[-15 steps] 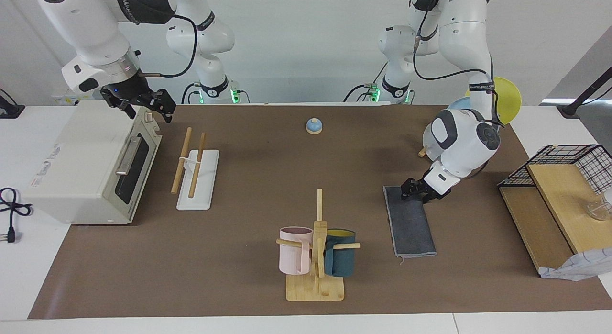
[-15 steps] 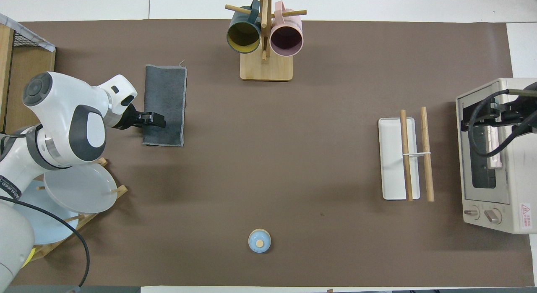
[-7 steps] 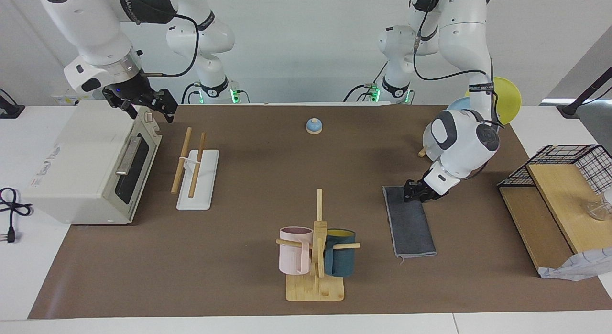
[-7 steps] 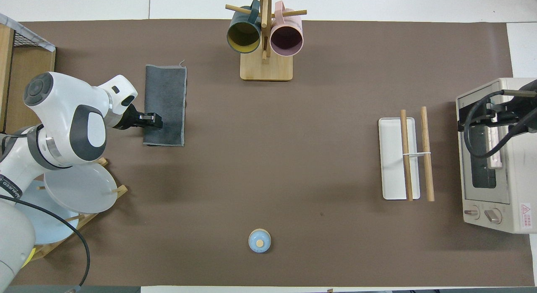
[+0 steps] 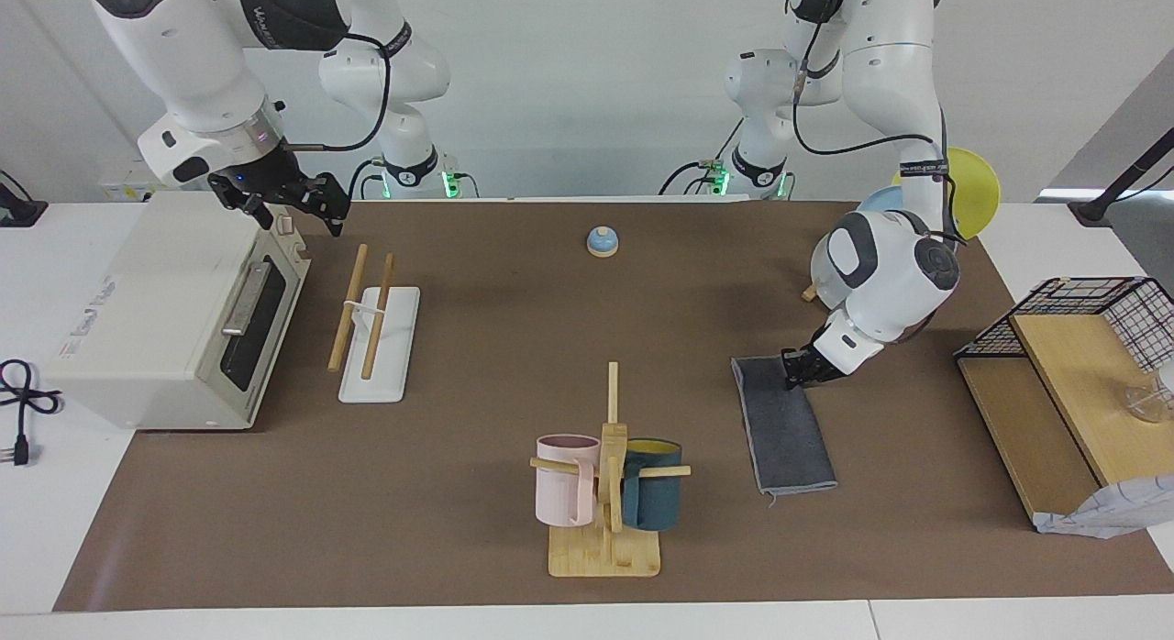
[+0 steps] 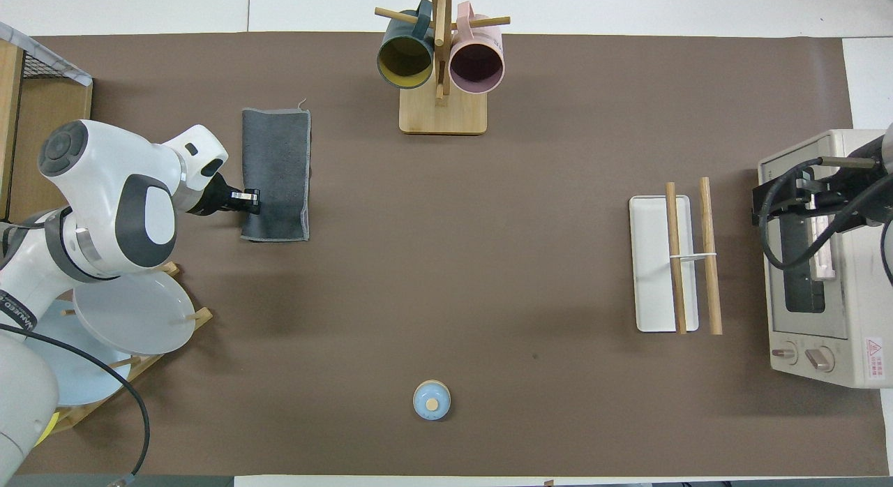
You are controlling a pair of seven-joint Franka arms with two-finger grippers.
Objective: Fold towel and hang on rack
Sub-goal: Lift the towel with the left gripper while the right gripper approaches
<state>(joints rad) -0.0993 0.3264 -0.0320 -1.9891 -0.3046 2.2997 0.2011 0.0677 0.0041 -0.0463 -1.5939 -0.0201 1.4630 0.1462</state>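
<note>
The towel [image 5: 787,429] lies on the brown mat as a long narrow folded strip, dark grey face up, toward the left arm's end; it also shows in the overhead view [image 6: 278,166]. My left gripper [image 5: 796,369] is low at the towel's long edge, close to its end nearer the robots, shut on that edge [image 6: 250,201]. The rack [image 5: 381,342], a white base with two light-wood rods, stands toward the right arm's end beside the toaster oven [image 6: 652,264]. My right gripper [image 5: 298,220] hangs open and empty over the oven's corner next to the rack [image 6: 781,197].
A toaster oven [image 5: 165,310] stands at the right arm's end. A wooden mug tree [image 5: 610,475] with a pink and a dark teal cup stands at the mat's edge farthest from the robots. A small blue bell-like knob [image 5: 602,241], a plate stand [image 6: 125,319] and a wooden shelf with wire basket [image 5: 1055,383] also stand here.
My left gripper's fingers have closed on the towel's edge, and the towel's end nearer the robots has shifted slightly. My right gripper has drifted a little from over the oven toward the rack.
</note>
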